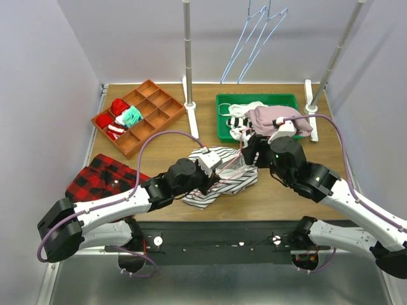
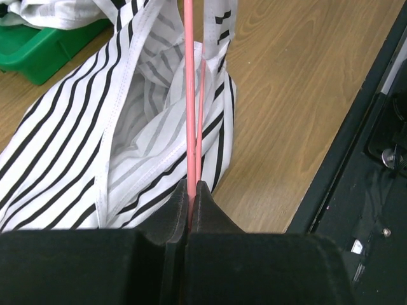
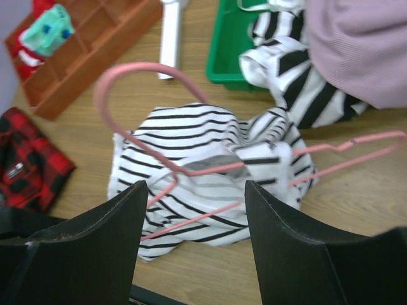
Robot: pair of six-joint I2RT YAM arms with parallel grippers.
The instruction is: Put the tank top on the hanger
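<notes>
Pink hanger — one — clamped in left pincer; right pincer apart; one tank top.

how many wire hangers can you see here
3. Two light blue hangers hang side by side at the back, above the green tray. The pink hanger lies over the tank top, pinched in the left fingers. None seems hidden.

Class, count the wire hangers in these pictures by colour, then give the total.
Pink hanger: 1
Light blue hangers: 2
Total: 3
</notes>
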